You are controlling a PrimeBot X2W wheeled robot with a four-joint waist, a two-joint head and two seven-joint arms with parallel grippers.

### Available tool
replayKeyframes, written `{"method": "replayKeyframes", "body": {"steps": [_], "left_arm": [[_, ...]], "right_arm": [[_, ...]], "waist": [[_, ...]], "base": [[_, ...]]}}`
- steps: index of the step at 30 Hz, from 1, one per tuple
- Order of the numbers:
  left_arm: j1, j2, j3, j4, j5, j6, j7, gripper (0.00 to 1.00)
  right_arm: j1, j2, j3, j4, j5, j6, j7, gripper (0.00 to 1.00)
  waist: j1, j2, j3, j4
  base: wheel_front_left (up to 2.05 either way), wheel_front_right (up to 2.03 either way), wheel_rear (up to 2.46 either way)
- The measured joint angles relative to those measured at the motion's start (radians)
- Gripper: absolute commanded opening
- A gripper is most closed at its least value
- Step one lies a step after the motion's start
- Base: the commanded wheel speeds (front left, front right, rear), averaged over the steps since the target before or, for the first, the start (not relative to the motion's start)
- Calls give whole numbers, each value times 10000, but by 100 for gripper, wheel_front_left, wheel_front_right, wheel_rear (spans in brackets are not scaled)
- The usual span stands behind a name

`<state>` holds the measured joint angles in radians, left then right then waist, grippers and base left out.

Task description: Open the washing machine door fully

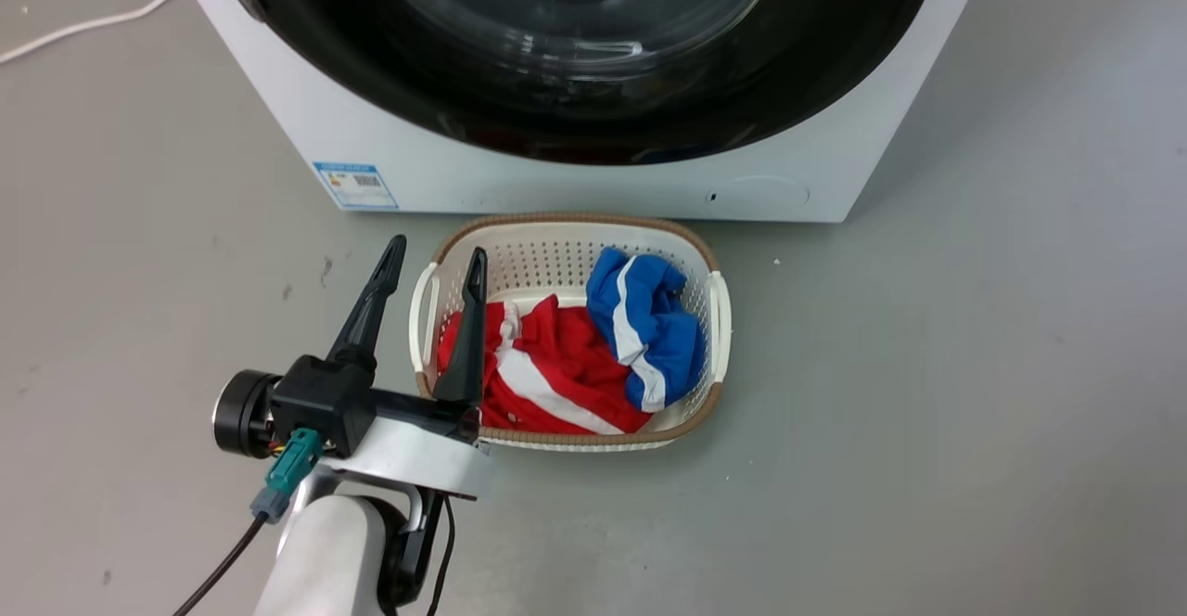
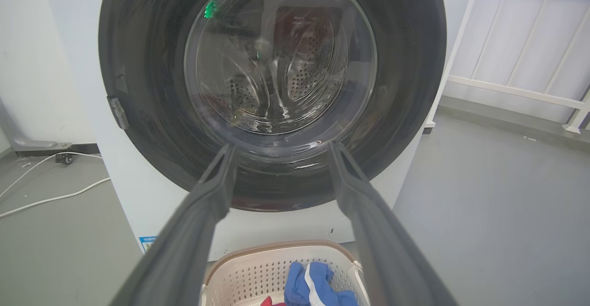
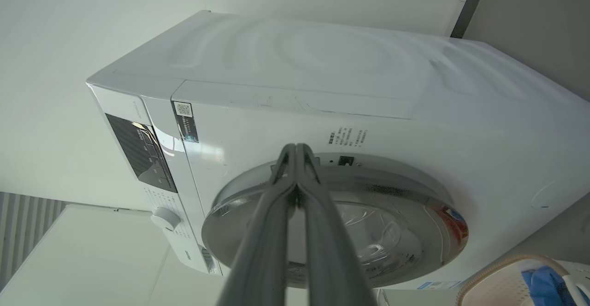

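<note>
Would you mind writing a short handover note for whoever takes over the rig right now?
Left gripper: open, holding nothing, hovering near the laundry basket, fingers aimed at the washing machine.
Right gripper: shut, tips at the rim of the washing machine door; contact unclear.
Done: nothing; the door looks slightly ajar.
Left: catch the rim and swing the door fully open.

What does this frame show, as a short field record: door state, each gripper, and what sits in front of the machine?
Door: large round glossy black washing machine door slightly ajar on the white boxy washing machine.
Left gripper: open, empty, near the basket's left rim.
Right gripper: shut, tips at the door's rim; contact unclear.
In front: white perforated plastic laundry basket holding a red-and-white garment and a blue-and-white garment.
</note>
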<state>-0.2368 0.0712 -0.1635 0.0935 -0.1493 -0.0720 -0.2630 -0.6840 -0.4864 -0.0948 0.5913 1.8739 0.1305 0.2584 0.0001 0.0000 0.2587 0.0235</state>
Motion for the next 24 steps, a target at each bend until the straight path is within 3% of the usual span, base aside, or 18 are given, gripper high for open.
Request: {"method": "replayKeyframes", "body": {"steps": [5, 10, 24], "left_arm": [[-247, -69, -38, -136, 58, -29, 0, 100], [-431, -109, -81, -270, 130, -35, 0, 100], [-985, -178, -171, -621, 54, -54, 0, 100]], "right_arm": [[-1787, -759, 1333, 917, -56, 2, 1158, 0], [-3429, -993, 2638, 1825, -437, 0, 1969, 0], [-6716, -151, 4543, 3528, -1432, 0, 2222, 0]], "waist": [[0, 0, 459, 183], [0, 0, 905, 320], [0, 0, 2049, 634]], "base": [[0, 0, 0], [0, 0, 0], [0, 0, 0]]}}
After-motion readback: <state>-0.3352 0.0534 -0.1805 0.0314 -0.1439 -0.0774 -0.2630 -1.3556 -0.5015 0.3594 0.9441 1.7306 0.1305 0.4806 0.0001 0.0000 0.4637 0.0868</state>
